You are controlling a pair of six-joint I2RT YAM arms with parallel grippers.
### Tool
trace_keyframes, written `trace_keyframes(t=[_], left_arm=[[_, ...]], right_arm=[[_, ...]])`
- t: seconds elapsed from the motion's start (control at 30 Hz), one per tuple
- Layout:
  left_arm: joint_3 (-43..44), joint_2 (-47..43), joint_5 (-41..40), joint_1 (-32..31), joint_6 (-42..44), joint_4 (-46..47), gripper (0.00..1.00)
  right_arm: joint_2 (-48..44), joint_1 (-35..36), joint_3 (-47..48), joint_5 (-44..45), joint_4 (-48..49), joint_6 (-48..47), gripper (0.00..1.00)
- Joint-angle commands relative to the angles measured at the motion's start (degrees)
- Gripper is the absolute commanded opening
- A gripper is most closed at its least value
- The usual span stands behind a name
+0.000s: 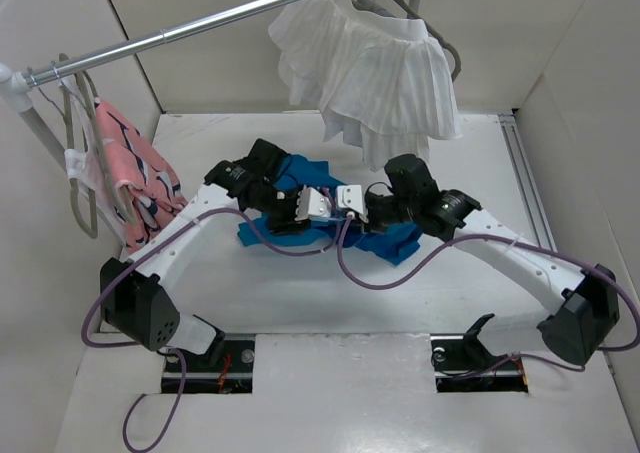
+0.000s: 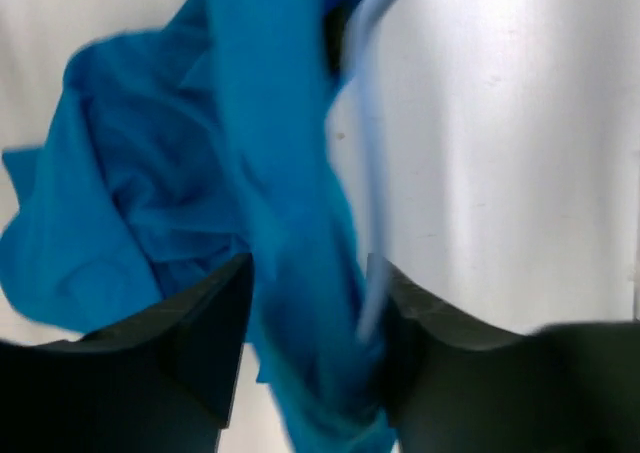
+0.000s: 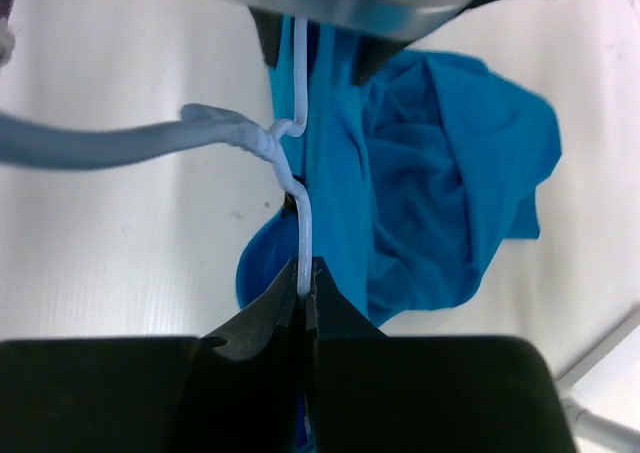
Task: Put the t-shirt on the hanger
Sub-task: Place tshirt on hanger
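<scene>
I am pinching the hanger with my right gripper. Its jaws are sitting almost together, with only the thin pale-blue wire running between their tips. Beyond that pinch the wire is kinking through a twisted neck, and a thicker pale-blue arm is reaching off sideways (blurred, being so close to my wrist camera). The wire is running on into my left gripper, which is facing my right one tip to tip. Its jaws are standing part-way apart, with a band of the t-shirt and the hanger wire both lying between them. That wrist view is blurred, so I cannot tell whether they are clamping or merely straddling.

From the top camera, the t-shirt is lying crumpled on the table, just on the near side of the white pleated garment and a little below its hem. Both my grippers are meeting over the middle of the blue heap, also just nearer than that white garment, and blue fabric is showing on either side of them. One band of the cloth is stretching beside the wire from one gripper to the other. The white garment is hanging from a rail, and a pink striped garment is hanging well to the left of it.
</scene>
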Motion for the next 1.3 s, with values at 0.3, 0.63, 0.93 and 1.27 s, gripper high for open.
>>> trace_keyframes(t=[0.3, 0.63, 0.93, 1.27], left_arm=[[-7.23, -5.55, -14.23, 2.49, -16.17, 20.52, 1.00], [-8.29, -13.47, -13.44, 2.49, -11.80, 17.12, 1.00], [-2.68, -12.31, -3.97, 5.12, -12.83, 12.69, 1.00], [-7.58, -30.75, -4.92, 5.12, -37.23, 34.56, 1.00]], right_arm=[[-10.10, -2.28, -3.11, -3.06, 1.38, 3.19, 0.00], [-12.31, -8.77, -3.20, -3.14, -5.83, 2.58, 0.00], [-8.45, -8.78, 12.24, -2.09, -18.30, 1.87, 0.00], [1.12, -4.31, 39.30, 10.82, -28.60, 9.61, 0.00]])
